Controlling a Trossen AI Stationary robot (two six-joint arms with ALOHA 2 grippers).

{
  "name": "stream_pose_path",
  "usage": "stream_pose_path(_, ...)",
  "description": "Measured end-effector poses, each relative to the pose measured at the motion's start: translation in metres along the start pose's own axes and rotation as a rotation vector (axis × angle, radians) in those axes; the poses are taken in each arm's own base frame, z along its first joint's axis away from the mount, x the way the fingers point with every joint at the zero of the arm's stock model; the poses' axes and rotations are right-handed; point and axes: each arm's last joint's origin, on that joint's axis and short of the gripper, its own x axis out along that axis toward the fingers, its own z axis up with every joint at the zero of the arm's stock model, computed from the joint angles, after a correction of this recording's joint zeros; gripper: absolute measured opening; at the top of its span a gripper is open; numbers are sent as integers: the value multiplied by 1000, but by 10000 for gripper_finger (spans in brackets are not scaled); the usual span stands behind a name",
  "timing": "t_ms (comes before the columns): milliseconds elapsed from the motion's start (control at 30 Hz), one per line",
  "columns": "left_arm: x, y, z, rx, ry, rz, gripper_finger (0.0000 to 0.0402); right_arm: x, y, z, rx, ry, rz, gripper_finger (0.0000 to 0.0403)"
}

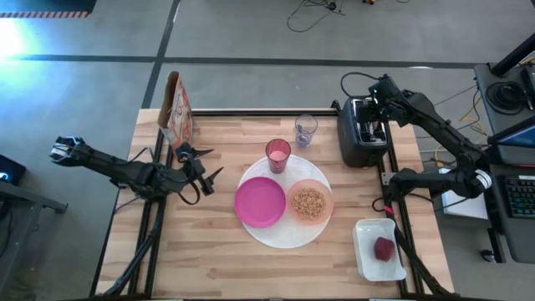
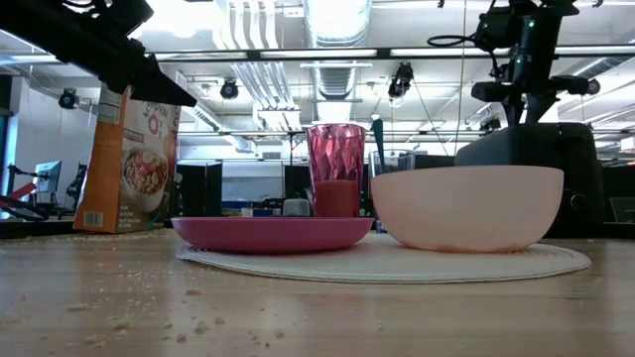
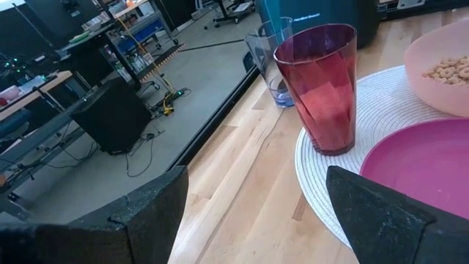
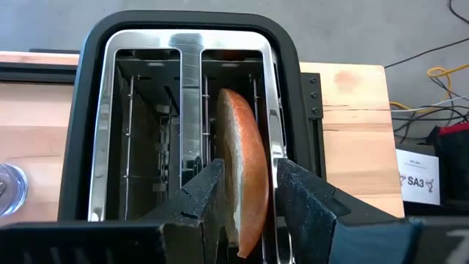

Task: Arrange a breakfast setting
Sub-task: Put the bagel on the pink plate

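Two dark fingers (image 4: 205, 192) flanking rounded bagel (image 4: 245, 169)

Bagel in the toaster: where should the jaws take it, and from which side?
Grip the bagel by its upper edge, coming straight down from above. It stands on edge in one toaster slot, so only the top is exposed. The right gripper already straddles its flat faces there.

A black two-slot toaster (image 1: 361, 131) stands at the far right of the wooden bench (image 1: 209, 259). A cereal box (image 1: 176, 109) stands at the far left edge. A clear glass (image 1: 305, 130) sits just left of the toaster. A white rectangular tray (image 1: 368, 259) lies at the near right corner. Crumbs dot the bench's near side.
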Motion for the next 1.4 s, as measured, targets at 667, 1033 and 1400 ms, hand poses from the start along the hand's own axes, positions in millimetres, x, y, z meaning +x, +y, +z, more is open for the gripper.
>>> stream_pose_path(667, 1, -1, -4, 5, 7, 0, 306, 20, 8, -8, 19, 39, -22, 84)
stream_pose_path(1033, -1, 1, -3, -4, 0, 0, 306, 21, 7, -10, 23, 34, -19, 60)
stream_pose_path(1400, -1, 2, -3, -10, -5, 0, 306, 18, 7, -9, 23, 29, -9, 44)
